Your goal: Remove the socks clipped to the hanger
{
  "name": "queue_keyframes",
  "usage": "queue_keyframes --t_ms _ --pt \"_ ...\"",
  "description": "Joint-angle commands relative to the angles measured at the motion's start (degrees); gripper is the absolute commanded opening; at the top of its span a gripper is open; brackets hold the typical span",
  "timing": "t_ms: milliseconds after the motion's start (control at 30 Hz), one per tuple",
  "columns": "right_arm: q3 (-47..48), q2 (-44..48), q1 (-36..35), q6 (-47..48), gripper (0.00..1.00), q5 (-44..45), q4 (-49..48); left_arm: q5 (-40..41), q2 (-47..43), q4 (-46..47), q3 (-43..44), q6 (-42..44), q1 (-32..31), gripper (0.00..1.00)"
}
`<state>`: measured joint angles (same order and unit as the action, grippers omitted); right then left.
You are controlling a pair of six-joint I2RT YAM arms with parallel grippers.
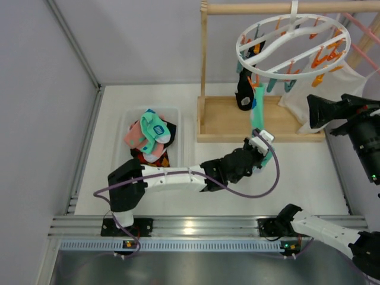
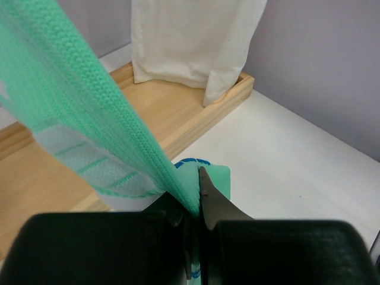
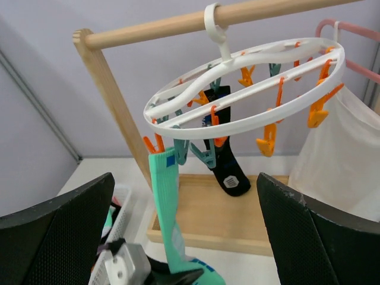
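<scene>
The tabletop point(image 1: 297, 178) is hemmed in by grey walls on the left, back and right, and by a metal rail along its near edge. The broadest bare stretch lies between that rail and the front lip of the wooden stand point(image 1: 225, 122). The left arm reaches across this stretch from its base. A clear bin point(image 1: 127, 119) stands between the left wall and the stand's upright post, just beside the stand's base. It holds a heap of socks point(image 1: 151, 136), pink dotted ones and mint ones.

The hanger point(image 1: 240, 46) hooks over the stand's top rail, above the wooden base. A white cloth point(image 1: 314, 89) hangs on its right, close to the right arm. Two socks remain clipped under the ring's left side. The black sock point(image 1: 244, 95) hangs free over the base. The mint sock point(image 1: 257, 113) is pegged at its upper end and runs taut and slanting down past the base's front lip.

The left pincer point(image 1: 264, 151) sits low, just in front of that lip. Its jaws are pressed nearly together on the lower part of the mint sock, and the wrist view shows the fabric pinched in the narrow slit with the toe bunched just beyond. The right pincer point(image 3: 185, 196) hovers off to the right of the stand, facing the hanger. Its fingers are spread wide and nothing is held between them.
</scene>
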<state>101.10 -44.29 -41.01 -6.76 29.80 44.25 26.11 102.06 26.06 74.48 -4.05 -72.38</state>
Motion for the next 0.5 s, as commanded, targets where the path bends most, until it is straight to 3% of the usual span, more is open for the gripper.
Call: queue_keyframes --t_ms 0,267,467 --pt "5.32 -5.53 0.5 -0.09 0.99 4.21 8.13 10.71 4.35 -5.2 7.94 5.46 -3.9 0.0" --pt "17.53 -18.54 0.5 0.96 0.96 0.97 18.06 18.18 13.42 -12.7 22.18 8.09 -8.3 0.0" --pt "20.28 -25.22 0.5 3.33 0.84 -0.01 19.56 18.98 15.71 -13.93 24.05 8.19 -8.74 0.0"
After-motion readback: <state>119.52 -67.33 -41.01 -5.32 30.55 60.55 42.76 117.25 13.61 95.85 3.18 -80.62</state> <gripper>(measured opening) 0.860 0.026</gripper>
